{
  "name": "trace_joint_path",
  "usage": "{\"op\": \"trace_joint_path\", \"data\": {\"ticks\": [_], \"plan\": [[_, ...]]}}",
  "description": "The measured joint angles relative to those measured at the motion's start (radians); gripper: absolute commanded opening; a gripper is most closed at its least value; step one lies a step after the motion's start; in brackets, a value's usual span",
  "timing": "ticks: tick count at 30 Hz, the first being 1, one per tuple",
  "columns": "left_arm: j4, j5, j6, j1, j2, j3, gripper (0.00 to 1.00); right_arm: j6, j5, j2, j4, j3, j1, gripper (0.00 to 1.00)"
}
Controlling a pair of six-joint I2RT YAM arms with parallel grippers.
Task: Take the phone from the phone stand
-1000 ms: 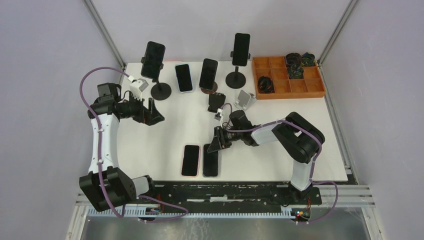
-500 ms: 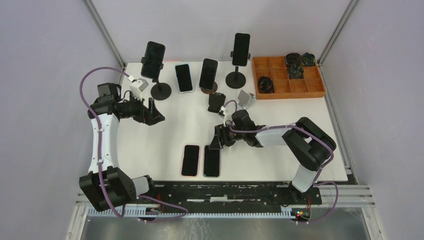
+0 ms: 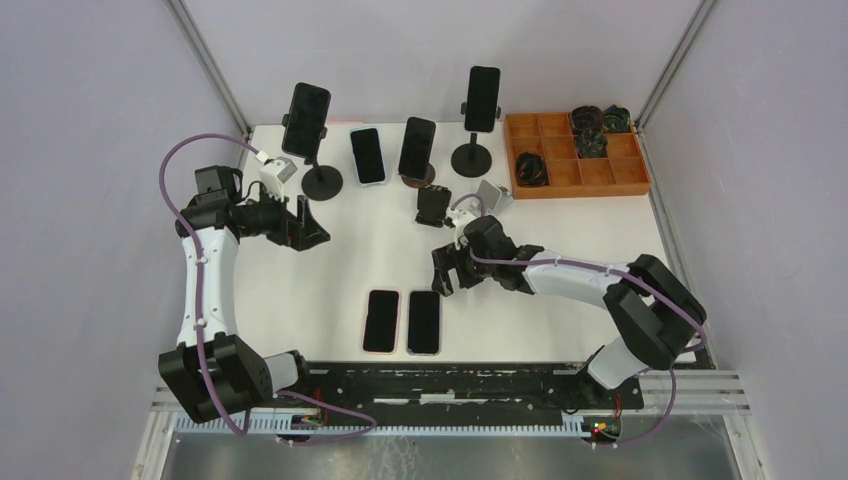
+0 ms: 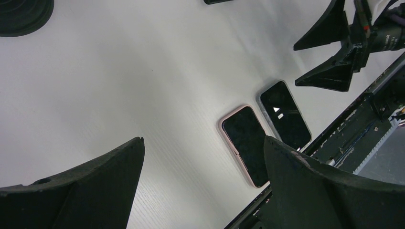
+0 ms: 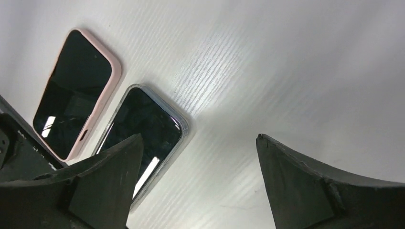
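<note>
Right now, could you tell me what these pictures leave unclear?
- Top view: the dark items in the orange tray are too small to identify.
- Top view: how its stand grips the leftmost upright phone is hidden behind that phone.
- Right wrist view: the clear-cased phone has its near end behind a finger.
- Left wrist view: a round black base is cut off by the corner.
</note>
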Motion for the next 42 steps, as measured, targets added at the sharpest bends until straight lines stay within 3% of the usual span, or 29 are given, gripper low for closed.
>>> {"op": "trace_joint_path", "data": {"ticks": [5,8,13,17,29,36,42], "plan": [[0.000,0.000,0.000,0.000,0.000,0.000,1.00,-0.085,0.082,-0.079,-0.187,0.158,-0.026,0.98],[0.000,0.000,0.000,0.000,0.000,0.000,1.00,-0.130,0.074,-0.109,-0.254,0.323,-0.118,0.98],[0.000,0.000,0.000,0.000,0.001,0.000,1.00,-0.182,0.053,-0.088,-0.314,0.639,-0.308,0.98],[0.000,0.000,0.000,0.000,0.004,0.000,1.00,-0.198,0.014,-0.011,-0.277,0.811,-0.321,0.98],[0.000,0.000,0.000,0.000,0.033,0.006,1.00,-0.179,-0.029,0.395,-0.243,0.844,-0.295,0.98],[0.000,0.000,0.000,0.000,0.053,0.008,1.00,-0.182,-0.016,0.393,-0.256,0.965,-0.331,0.98],[0.000,0.005,0.000,0.000,0.072,0.012,1.00,-0.178,-0.043,0.337,-0.257,1.050,-0.464,0.98]]}}
